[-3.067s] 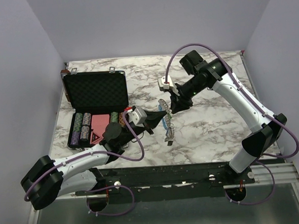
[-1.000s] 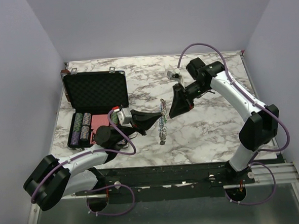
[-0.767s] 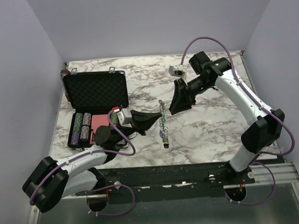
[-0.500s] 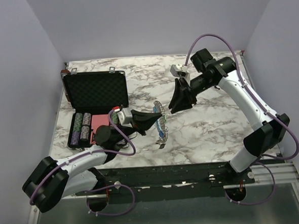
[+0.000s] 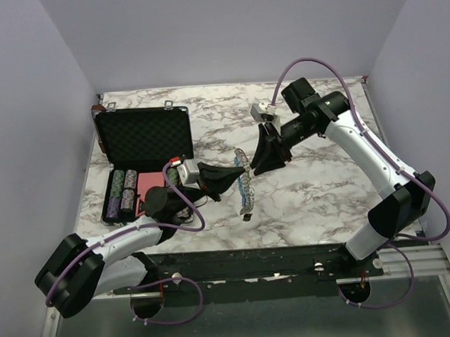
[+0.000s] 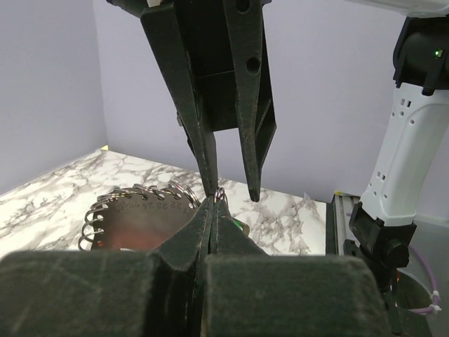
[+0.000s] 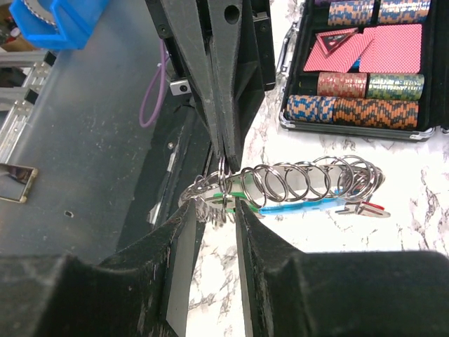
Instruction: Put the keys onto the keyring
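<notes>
Black left fingers [image 5: 225,174] pinch the keyring [image 5: 246,184] — right fingers [image 5: 264,157], angled down, stand apart.

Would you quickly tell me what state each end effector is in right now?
Left end effector: closed, pinching the keyring.
Right end effector: open, fingers straddling the keyring without gripping.

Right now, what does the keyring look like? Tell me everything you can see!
The keyring is a string of small shiny silver wire rings, metal by the look, with blue, green and red pieces hanging along it. The left gripper is shut on a ring partway along, over the marble table. The right gripper stands open around that same ring. Whether the far end touches the table is unclear.
</notes>
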